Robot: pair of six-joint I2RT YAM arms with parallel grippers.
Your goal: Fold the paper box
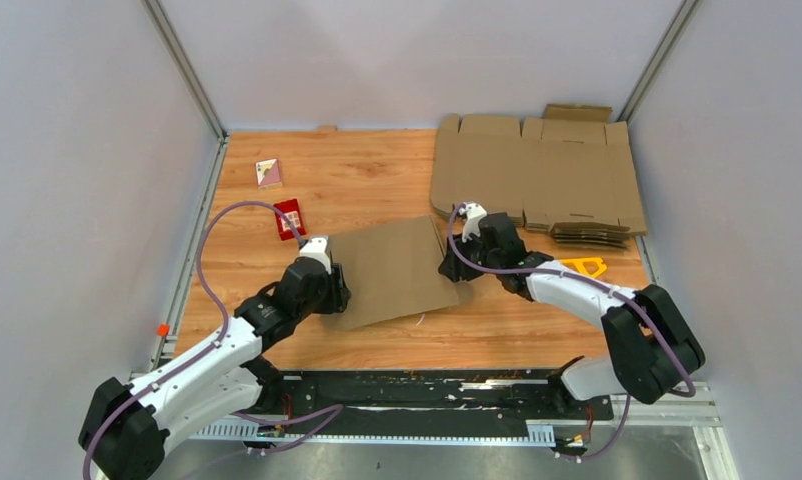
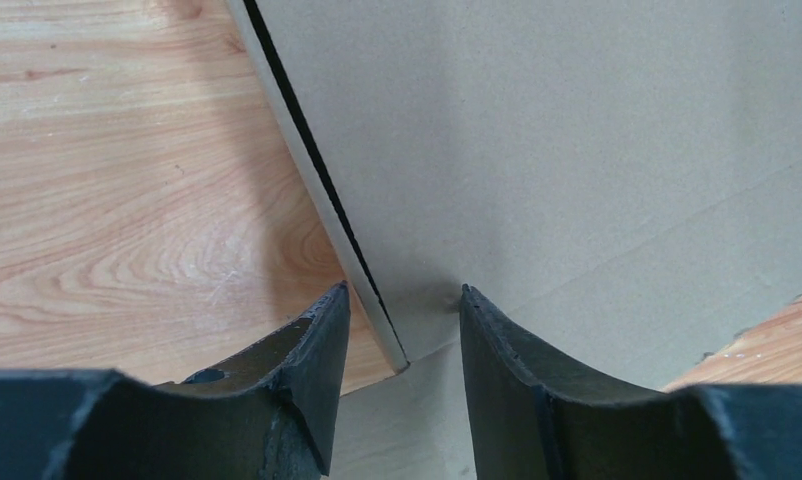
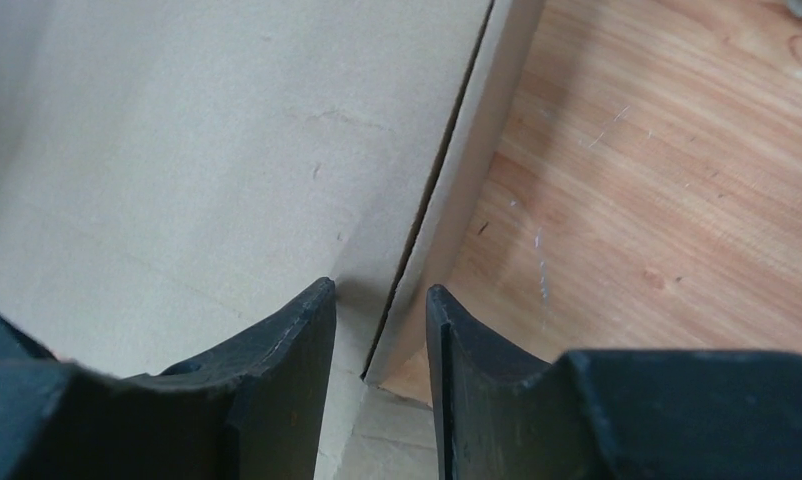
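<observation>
I count two arms, each with one pincer, and one paper box. It lies mid-worktop between them as a flat brown panel with a narrow strip folded along each side. My left pincer sits astride the box's left edge with its fingers part-spread. There is slack on both sides of the strip, so it has no firm pinch that I can see. My right pincer straddles the right edge the same way, with a narrower gap and also not visibly clamped.

At the back right is one pile of flat cardboard sheets. To the left are one small red box and, farther back, one small pinkish card. One yellow piece lies beside the right arm.

The worktop is light wood grain, scuffed in places, and plain grey walls close it in on three sides. The print on the red box is too small to read.
</observation>
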